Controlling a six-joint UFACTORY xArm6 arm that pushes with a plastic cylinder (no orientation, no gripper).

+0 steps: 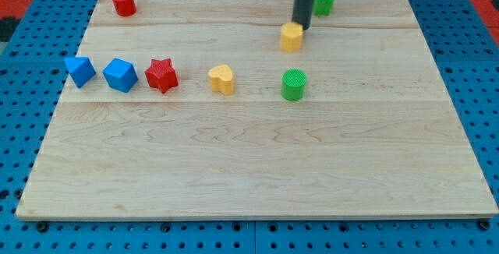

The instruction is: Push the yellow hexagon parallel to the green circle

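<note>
Yellow hexagon (291,37), faceted, against my tip (302,29)

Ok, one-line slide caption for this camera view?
My tip touches the yellow hexagon from its upper right, directly above the green circle on the wooden board.

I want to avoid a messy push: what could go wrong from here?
1. My tip sits at the upper right edge of the yellow hexagon, so an off-centre push may make it slip sideways.
2. The green circle lies directly below; overshooting could knock it.
3. The green block stands just behind the rod and could get brushed.
</note>
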